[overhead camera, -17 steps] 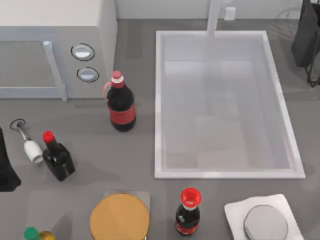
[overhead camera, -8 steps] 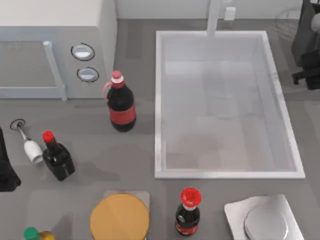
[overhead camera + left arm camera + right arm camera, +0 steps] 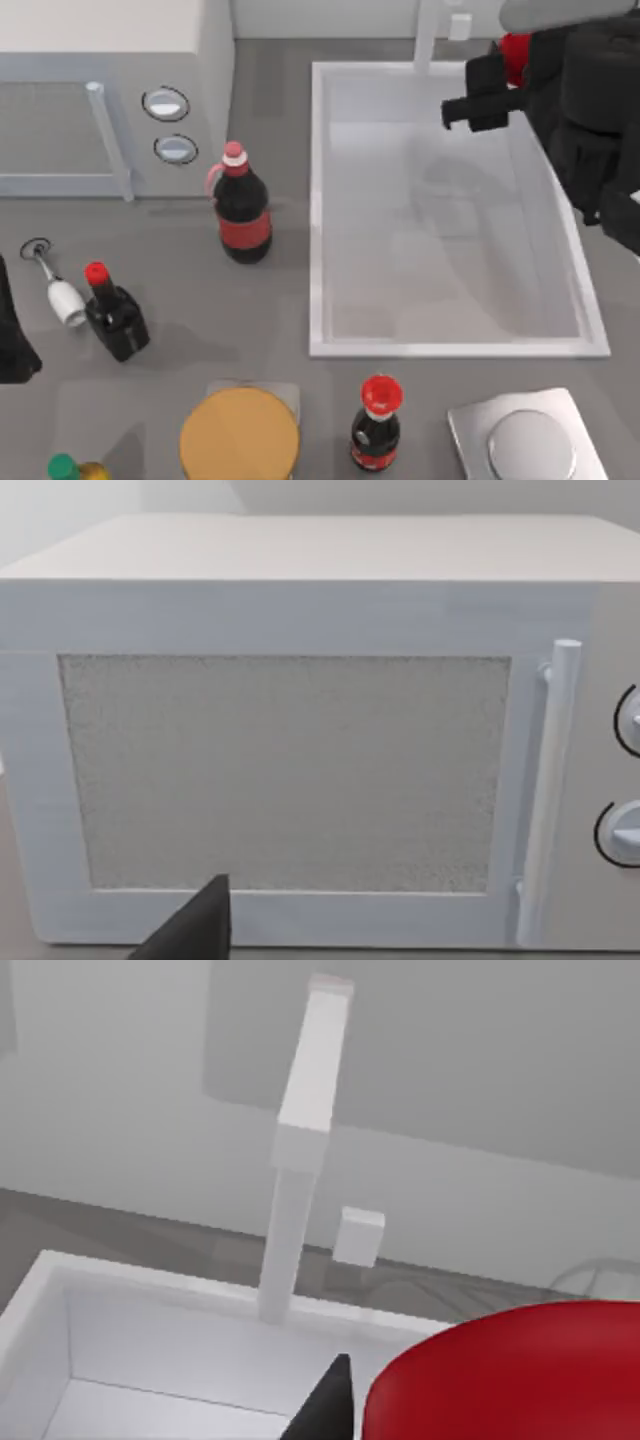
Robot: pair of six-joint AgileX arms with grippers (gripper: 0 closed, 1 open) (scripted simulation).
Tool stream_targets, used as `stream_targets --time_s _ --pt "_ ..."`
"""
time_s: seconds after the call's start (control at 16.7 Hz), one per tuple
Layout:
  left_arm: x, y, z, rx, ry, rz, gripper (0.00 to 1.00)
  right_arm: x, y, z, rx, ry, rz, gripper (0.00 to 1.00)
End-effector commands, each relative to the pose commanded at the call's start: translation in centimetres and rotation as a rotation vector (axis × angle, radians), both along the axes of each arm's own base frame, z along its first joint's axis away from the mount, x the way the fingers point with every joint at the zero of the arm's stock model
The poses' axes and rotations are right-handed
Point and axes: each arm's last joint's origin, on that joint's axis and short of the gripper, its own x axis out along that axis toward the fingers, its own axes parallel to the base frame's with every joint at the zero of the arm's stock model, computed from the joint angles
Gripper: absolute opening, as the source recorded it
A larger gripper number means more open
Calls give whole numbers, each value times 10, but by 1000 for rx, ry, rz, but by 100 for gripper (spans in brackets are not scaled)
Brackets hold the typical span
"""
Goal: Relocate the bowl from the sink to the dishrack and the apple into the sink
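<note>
Right arm reaches in from the right side, black right gripper (image 3: 497,85) poised over the far right corner of the sink (image 3: 318,200), fingers pinching the apple (image 3: 514,52). Apple is glossy red and rounded, clamped between the dark fingers (image 3: 325,1405), near the white square-section faucet post (image 3: 300,1140). Sink is a pale rectangular basin with a raised rim, matte inside. Left gripper (image 3: 15,345) is parked at the table's left edge, facing the white microwave (image 3: 300,740); cannot tell its finger state.
</note>
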Motion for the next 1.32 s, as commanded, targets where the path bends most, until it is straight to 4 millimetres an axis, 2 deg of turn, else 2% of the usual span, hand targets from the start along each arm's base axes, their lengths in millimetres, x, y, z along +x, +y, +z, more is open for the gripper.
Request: stream_targets --time_s 0.12,0.3,0.6,1.02,1.14,1.32 --pt "0 0 0 0 0 0 100 -10 15 -3 52 -79 -5 0" --pt "0 0 0 0 0 0 100 -26 26 -8 121 -164 -24 0" --pt "0 0 0 0 0 0 100 -41 28 -12 177 -226 -60 0" --pt "0 0 0 0 0 0 100 -40 27 -13 179 -227 -65 0" --pt "0 0 0 0 0 0 100 -39 29 -24 169 -219 -65 0" --pt "0 0 0 0 0 0 100 -34 34 -57 149 -201 -65 0"
